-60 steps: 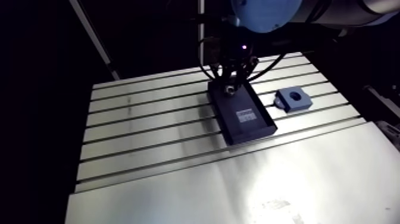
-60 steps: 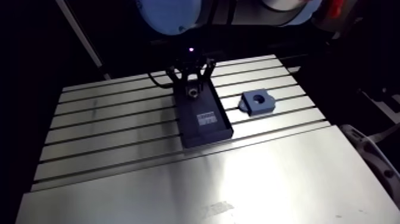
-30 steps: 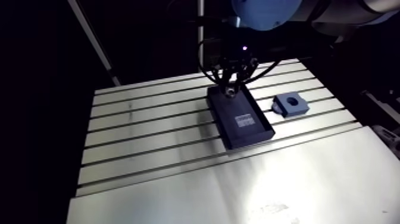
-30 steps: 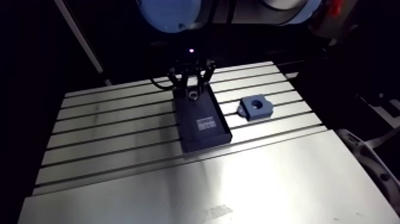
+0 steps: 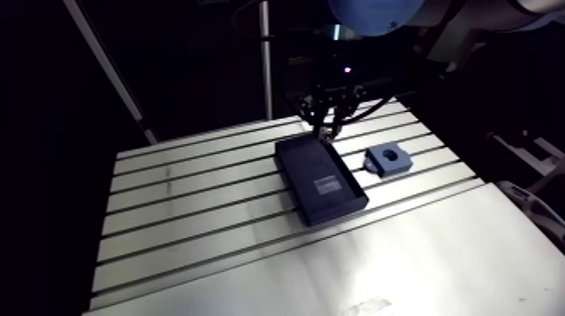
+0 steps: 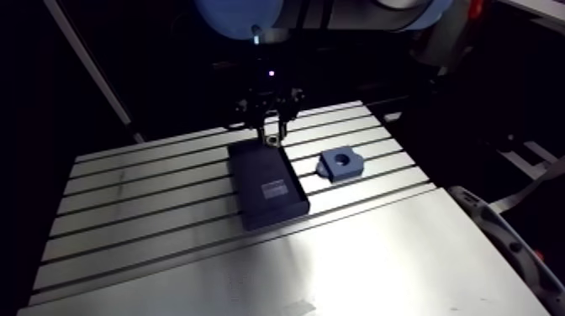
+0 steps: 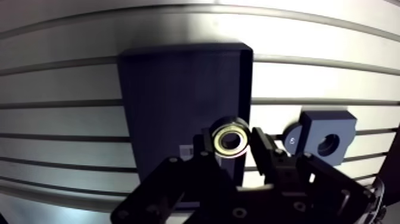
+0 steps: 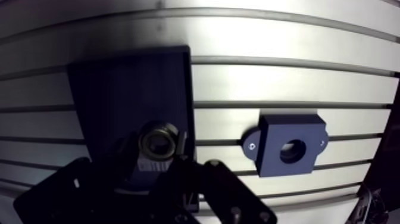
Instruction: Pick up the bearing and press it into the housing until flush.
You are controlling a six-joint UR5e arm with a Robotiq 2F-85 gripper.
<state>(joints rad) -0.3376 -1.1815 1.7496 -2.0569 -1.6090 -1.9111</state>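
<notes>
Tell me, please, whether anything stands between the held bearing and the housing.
Nothing visible does: the gripper holds the bearing over the tray edge, and only bare table separates tray and housing.

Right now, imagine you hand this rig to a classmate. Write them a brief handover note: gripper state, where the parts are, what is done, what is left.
Gripper: shut on the bearing, which sits end-on between the fingers.
Bearing: held over the dark tray, by the tray wall that faces the housing.
Housing: flat on the slotted table beside the tray, bore facing up and empty.
Done: the bearing is picked up.
Left: carry it to the housing, line it up over the bore, and press it in until flush.
</notes>
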